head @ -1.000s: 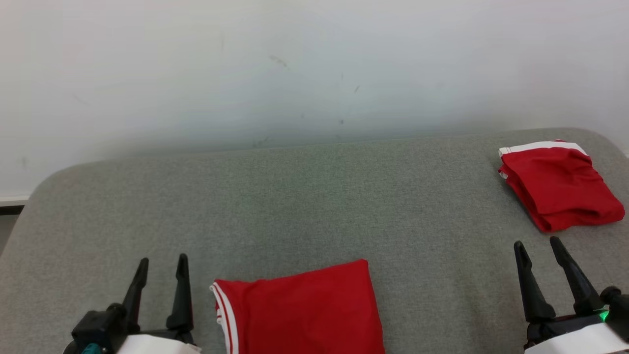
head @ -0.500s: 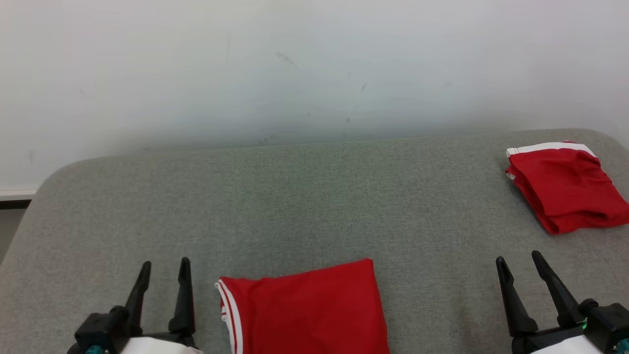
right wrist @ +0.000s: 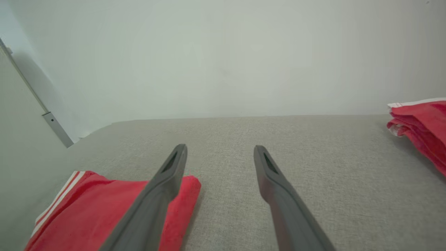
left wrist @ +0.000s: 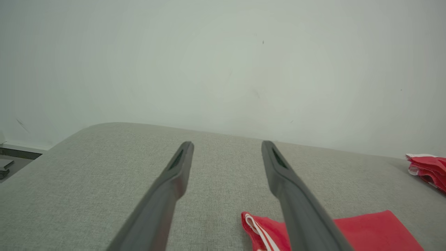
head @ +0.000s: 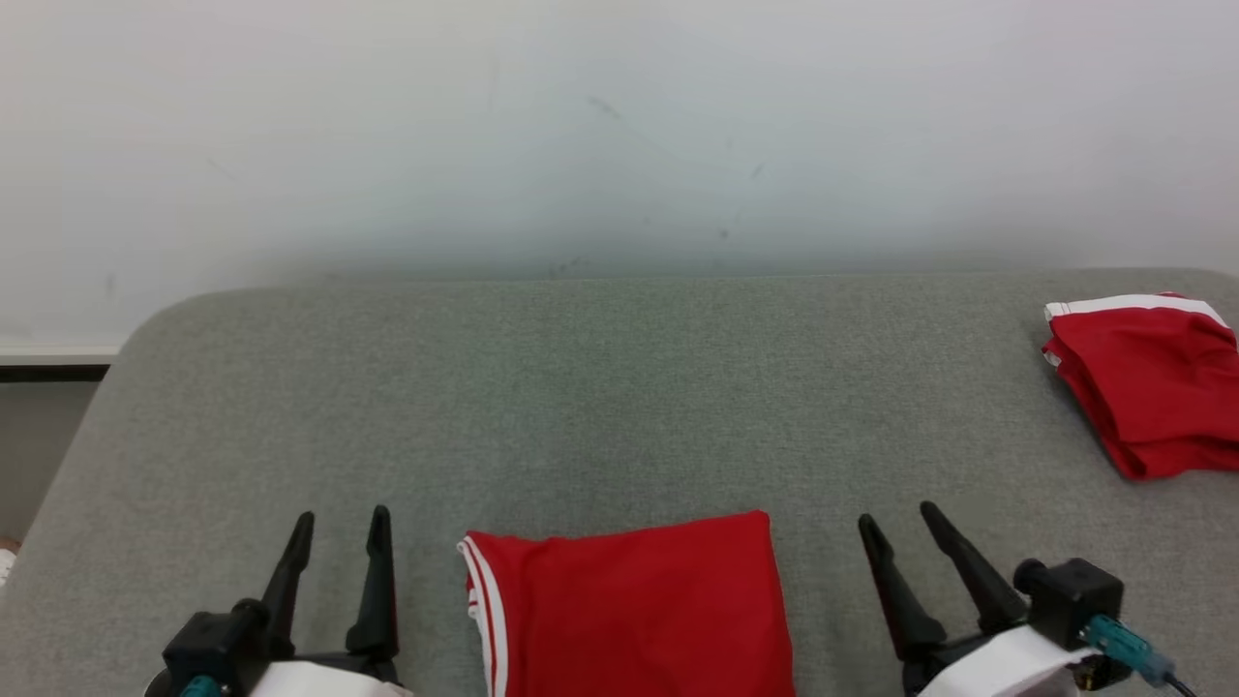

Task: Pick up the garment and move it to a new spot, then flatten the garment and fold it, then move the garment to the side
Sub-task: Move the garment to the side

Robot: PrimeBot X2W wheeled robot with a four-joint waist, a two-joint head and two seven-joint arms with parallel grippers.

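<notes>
Folded red garment (head: 629, 605) lies flat at the near edge of the grey surface (head: 600, 387), centre. Left gripper (head: 343, 515) hovers just left of it, right gripper (head: 895, 513) just right, both with fingers spread, empty. Second red bundle (head: 1152, 387) sits far right.

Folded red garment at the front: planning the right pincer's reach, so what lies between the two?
Just a bare strip of grey fabric surface between the right pincer and the front red garment, seen in the head view.
</notes>
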